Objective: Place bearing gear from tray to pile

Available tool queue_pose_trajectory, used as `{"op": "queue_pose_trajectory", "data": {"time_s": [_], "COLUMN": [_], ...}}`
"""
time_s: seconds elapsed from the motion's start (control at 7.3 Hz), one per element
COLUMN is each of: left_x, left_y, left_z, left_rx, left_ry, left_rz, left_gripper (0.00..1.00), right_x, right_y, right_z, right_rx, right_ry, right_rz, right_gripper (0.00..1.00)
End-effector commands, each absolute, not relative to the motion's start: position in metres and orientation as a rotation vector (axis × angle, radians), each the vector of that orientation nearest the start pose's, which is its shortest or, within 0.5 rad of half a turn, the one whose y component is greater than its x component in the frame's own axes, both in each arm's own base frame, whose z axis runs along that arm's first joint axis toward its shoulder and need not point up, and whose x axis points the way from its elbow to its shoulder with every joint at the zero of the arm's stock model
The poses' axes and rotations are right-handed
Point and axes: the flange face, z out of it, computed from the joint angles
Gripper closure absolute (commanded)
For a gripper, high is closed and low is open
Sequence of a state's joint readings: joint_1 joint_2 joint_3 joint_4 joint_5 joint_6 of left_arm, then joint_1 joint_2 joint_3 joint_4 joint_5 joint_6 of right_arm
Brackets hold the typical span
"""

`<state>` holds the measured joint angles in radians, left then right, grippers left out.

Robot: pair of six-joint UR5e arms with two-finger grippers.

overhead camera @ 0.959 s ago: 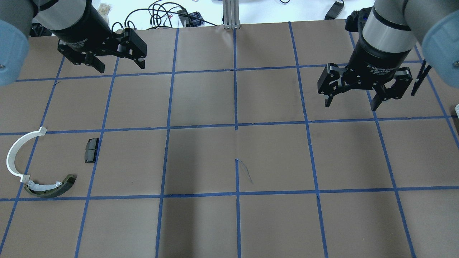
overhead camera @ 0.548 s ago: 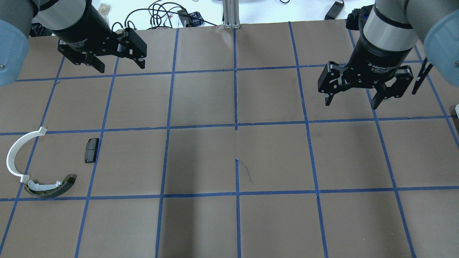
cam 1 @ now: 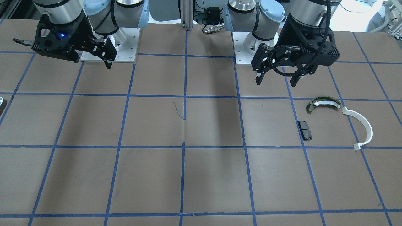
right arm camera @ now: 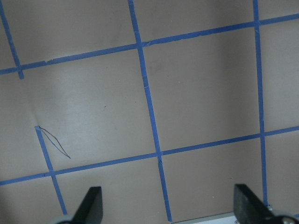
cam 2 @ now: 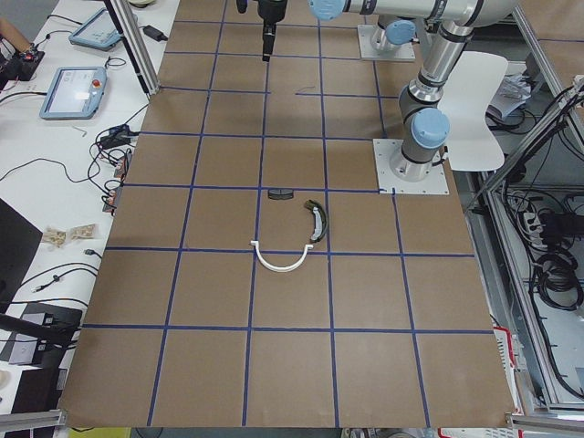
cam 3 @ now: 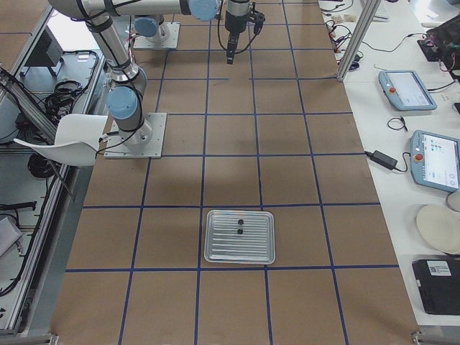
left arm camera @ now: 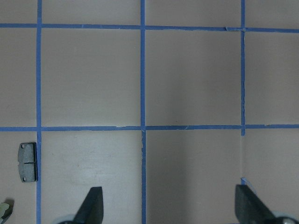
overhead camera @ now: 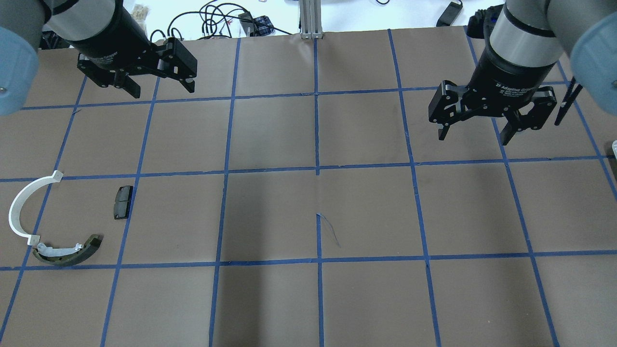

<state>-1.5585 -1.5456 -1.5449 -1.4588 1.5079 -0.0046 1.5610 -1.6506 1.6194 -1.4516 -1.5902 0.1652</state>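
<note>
A metal tray (cam 3: 215,248) sits on the brown table at the robot's far right. Two small dark parts (cam 3: 239,227) lie on it, too small to tell which is the bearing gear. The pile is at the left: a black pad (overhead camera: 123,202), an olive-and-white shoe (overhead camera: 67,253) and a white arc (overhead camera: 21,207), also visible as the pad (cam 1: 304,130), the shoe (cam 1: 323,103) and the arc (cam 1: 361,125). My left gripper (overhead camera: 161,89) hangs open and empty to the right of the pile. Over the right half my right gripper (overhead camera: 473,139) is open and empty too, well short of the tray.
Blue tape divides the table into squares. An aluminium post (overhead camera: 311,19) and loose cables (overhead camera: 217,19) stand at the far edge. The arm bases (cam 1: 110,50) are bolted near the robot's side. Tablets (cam 3: 406,90) lie on a side bench.
My right gripper has not moved, still open. The left gripper and the pile have not moved.
</note>
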Motion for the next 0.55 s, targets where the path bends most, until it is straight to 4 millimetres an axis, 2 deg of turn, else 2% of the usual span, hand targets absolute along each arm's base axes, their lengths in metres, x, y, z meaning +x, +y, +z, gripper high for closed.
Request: {"op": "queue_pose_trajectory", "data": {"time_s": [0.0,0.41], "left_x": [-0.1335,-0.1335], "left_y": [-0.4974,-0.4974], "left_z": [0.5253,0.5253], "left_rx": [-0.019,-0.019], "left_ry": [3.193,3.193], "left_rz": [-0.261,-0.261], "left_gripper": [0.0,0.0], "right_x": [0.1269,0.1247], "right_y": [-0.4501,-0.4515], "right_z": [0.4904,0.4879], "right_rx": [0.29,0.295], "right_ry": [3.156,3.163], "right_rz": [0.133,0.137], "right_gripper": [0.0,0.0]}}
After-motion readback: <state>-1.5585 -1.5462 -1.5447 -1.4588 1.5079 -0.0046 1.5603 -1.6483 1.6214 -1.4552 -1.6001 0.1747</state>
